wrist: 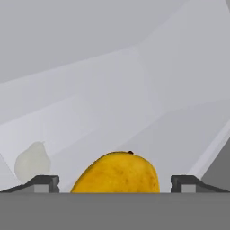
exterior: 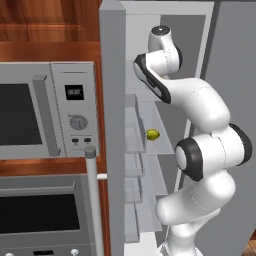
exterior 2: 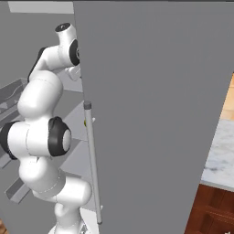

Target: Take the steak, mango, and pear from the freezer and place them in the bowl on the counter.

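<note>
Mango (wrist: 117,173) centred between the spread fingertips (wrist: 45,183) of the gripper (wrist: 115,184).

A grey microwave (exterior: 47,110) sits at nine o'clock in the left base view, a wall oven (exterior: 42,215) below it at seven, both set in reddish-brown wood panelling (exterior: 45,22).

The mango (wrist: 116,174) is orange-yellow with faint speckles; the pear (exterior: 153,134) yellow-green; the freezer (exterior 2: 151,91) plain grey; the worktop (exterior 2: 221,155) white-grey veined marble.
</note>
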You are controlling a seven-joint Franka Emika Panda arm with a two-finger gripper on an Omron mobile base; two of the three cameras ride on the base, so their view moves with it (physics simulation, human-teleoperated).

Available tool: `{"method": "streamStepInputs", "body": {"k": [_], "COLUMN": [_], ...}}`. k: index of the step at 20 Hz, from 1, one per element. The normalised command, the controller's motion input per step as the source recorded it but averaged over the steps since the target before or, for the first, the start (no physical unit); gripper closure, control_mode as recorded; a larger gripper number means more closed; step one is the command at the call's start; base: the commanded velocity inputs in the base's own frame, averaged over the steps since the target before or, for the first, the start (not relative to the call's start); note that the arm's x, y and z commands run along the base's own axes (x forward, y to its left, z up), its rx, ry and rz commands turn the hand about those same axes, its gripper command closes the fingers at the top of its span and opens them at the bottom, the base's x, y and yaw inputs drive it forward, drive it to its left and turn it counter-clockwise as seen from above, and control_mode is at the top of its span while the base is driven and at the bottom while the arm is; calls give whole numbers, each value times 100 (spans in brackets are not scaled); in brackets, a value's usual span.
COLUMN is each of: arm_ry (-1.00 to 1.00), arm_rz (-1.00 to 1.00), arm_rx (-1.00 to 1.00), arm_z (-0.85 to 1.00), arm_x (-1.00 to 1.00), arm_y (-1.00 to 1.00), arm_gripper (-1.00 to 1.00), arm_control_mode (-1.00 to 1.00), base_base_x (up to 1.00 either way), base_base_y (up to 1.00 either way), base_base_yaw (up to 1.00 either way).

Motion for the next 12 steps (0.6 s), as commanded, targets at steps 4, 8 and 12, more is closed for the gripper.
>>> {"method": "streamStepInputs", "body": {"k": [4, 8, 12], "arm_ry": [0, 1, 12], "arm_rz": [0, 0, 0], "arm_rx": [0, 0, 0], "arm_z": [-20, -30, -49], "arm_x": [5, 10, 7], "arm_y": [-6, -32, -7], "arm_gripper": [-100, -100, 100], "arm_control_mode": [-100, -100, -100], "base_base_x": [0, 0, 0], "base_base_y": [0, 0, 0], "base_base_yaw": [0, 0, 0]}}
